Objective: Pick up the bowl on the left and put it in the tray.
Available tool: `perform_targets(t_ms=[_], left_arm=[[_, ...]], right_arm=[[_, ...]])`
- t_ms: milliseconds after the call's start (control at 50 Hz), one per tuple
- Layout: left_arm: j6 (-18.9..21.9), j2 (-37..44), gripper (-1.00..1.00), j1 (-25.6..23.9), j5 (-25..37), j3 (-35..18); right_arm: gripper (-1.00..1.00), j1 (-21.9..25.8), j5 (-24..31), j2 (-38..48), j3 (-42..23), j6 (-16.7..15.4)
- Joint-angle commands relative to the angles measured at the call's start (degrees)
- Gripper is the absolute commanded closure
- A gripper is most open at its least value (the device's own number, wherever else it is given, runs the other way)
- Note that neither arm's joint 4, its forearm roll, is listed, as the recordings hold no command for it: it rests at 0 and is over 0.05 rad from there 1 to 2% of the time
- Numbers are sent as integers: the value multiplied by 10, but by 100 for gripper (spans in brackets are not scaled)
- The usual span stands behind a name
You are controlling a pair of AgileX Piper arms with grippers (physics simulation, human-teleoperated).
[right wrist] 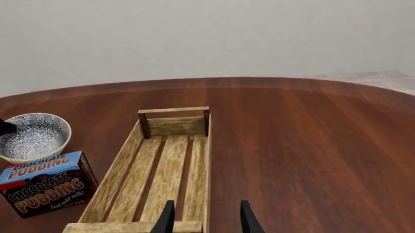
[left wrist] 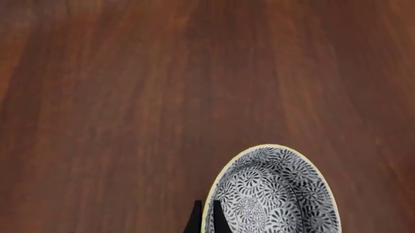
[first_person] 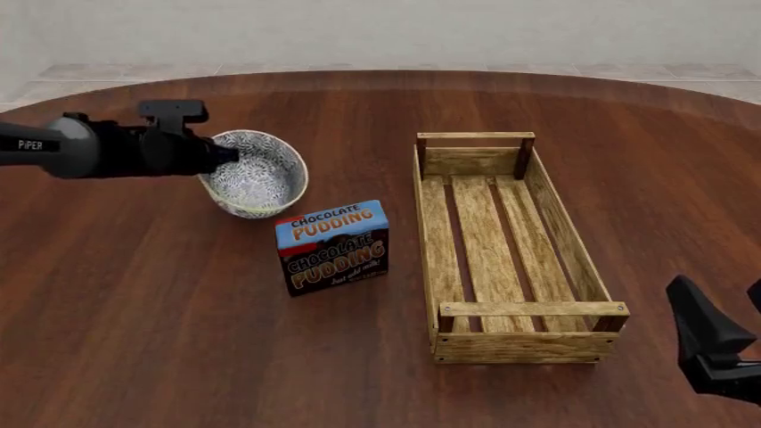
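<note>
Gripping bowl (first_person: 253,172) rim, left fingers (left wrist: 217,219) pinch it, one inside, one outside; bowl tilted, beside pudding box (first_person: 333,247); right fingers (right wrist: 248,219) parted, empty, over near end of tray (first_person: 505,241) on table (first_person: 143,312)

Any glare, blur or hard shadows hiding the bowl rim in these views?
Front view: even light, the bowl sharp, faint shadow beneath it. Left wrist view: soft wood grain, rim crisp but cut off by the frame edge beside the left gripper. Right wrist view: clear, no glare.

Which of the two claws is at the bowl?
The left claw: its fingertips straddle the bowl rim. The right claw hangs open near the tray's near end.
</note>
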Motion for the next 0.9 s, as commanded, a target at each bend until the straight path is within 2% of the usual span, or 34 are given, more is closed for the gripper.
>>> perform_targets(t_ms=[20,380,900], left_arm=[[6,-45,100,-10,-4,37],[0,-124,100,-28,0,80],[-3,-177,100,-38,12,97]], right_arm=[[-100,2,-13,13,0,-1],[-100,6,4,-2,0,0],[-100,9,22,-20,0,2]])
